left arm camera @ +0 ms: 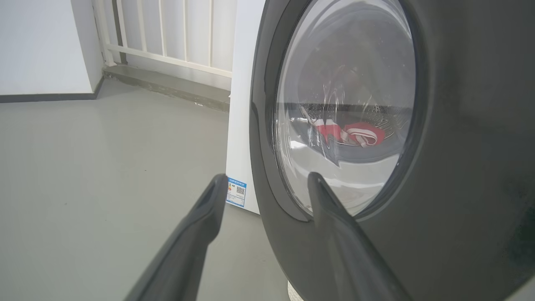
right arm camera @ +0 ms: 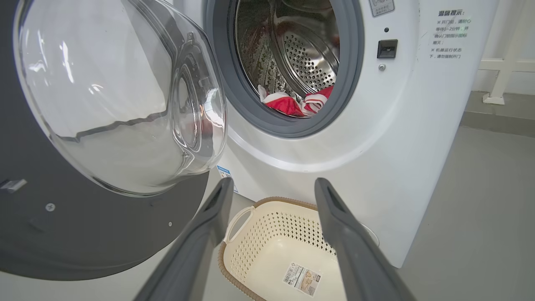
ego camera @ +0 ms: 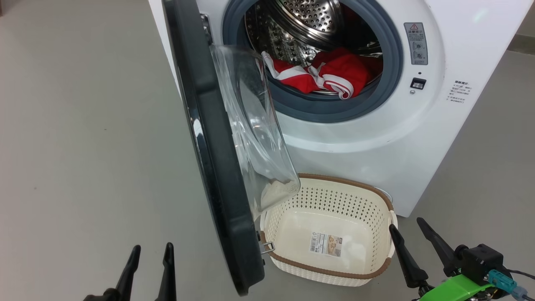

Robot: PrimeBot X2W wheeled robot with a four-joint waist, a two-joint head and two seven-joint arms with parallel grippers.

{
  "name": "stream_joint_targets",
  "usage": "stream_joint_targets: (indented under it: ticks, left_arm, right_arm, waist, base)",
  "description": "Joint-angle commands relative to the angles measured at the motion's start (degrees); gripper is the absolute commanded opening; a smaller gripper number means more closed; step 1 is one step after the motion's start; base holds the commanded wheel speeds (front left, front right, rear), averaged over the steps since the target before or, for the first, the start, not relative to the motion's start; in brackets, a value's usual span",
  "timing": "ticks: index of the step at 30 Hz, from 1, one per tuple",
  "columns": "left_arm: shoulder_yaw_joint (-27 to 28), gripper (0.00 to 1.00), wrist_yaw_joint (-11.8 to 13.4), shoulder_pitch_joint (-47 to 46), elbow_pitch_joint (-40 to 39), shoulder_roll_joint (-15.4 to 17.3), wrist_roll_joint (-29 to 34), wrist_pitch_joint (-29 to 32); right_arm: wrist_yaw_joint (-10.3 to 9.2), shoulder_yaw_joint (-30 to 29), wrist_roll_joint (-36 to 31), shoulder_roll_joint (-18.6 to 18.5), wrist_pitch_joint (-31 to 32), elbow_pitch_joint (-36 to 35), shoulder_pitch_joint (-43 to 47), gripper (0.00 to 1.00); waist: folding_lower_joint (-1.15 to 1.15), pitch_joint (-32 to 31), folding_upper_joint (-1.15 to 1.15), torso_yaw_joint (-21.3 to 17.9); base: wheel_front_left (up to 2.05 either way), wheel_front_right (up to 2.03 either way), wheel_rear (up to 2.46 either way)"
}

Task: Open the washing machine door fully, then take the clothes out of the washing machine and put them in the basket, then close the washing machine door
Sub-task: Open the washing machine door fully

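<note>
The washing machine (ego camera: 355, 142) stands with the washing machine door (ego camera: 209, 146) swung out, and the basket (ego camera: 326, 200) sits on the floor against its front. The red clothes (ego camera: 351, 71) lie at the drum's front edge. The left gripper (ego camera: 152, 247) and the right gripper (ego camera: 405, 224) hang spread wide, holding nothing.

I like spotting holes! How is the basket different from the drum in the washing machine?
The drum is shiny steel; the basket is cream plastic with a brown rim. The drum holds red-and-white clothes; the basket holds just a paper label. The drum opens sideways in the washing machine; the basket opens upward on the floor. Both have walls full of small holes.
</note>
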Motion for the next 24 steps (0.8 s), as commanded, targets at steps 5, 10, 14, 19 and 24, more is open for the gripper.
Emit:
stream_joint_targets:
  ticks: [5, 10, 14, 19, 24]
  left_arm:
    - [2.0, 0.94, 0.1, -1.3, -1.7, 0.4, 0.0, -0.7]
    - [2.5, 0.00, 0.2, -2.1, -3.7, 0.4, -1.3, -0.7]
    - [2.9, 0.00, 0.4, -3.4, -8.4, 0.4, -1.6, -0.7]
    - [1.6, 0.00, 1.2, -5.3, -18.1, 0.4, -0.1, -0.7]
    - [-3.9, 0.00, 2.2, -6.5, -27.7, 0.4, 2.0, -0.7]
  right_arm:
    - [0.36, 0.5, -0.7, -0.3, -0.5, -1.4, -0.7, 1.00]
    - [0.36, 0.6, -0.7, -0.2, -0.5, -1.5, -0.6, 1.00]
    - [0.36, 0.7, -0.8, -0.2, -0.5, -1.6, -0.7, 1.00]
    - [0.36, 0.8, -1.0, -0.3, -0.5, -1.8, -1.0, 1.00]
    - [0.36, 0.8, -1.0, -0.4, -0.5, -2.0, -1.4, 1.00]
  waist:
    - [0.00, -0.1, 0.00, 0.0]
    - [0.00, -0.3, 0.00, 0.1]
    - [0.00, -0.1, 0.00, 0.1]
    - [0.00, 0.3, 0.00, 0.0]
    - [0.00, 0.6, 0.00, -0.4]
  base:
    - [0.00, 0.00, 0.00]
    - [0.00, 0.00, 0.00]
    - [0.00, 0.00, 0.00]
    - [0.00, 0.00, 0.00]
    - [0.00, 0.00, 0.00]
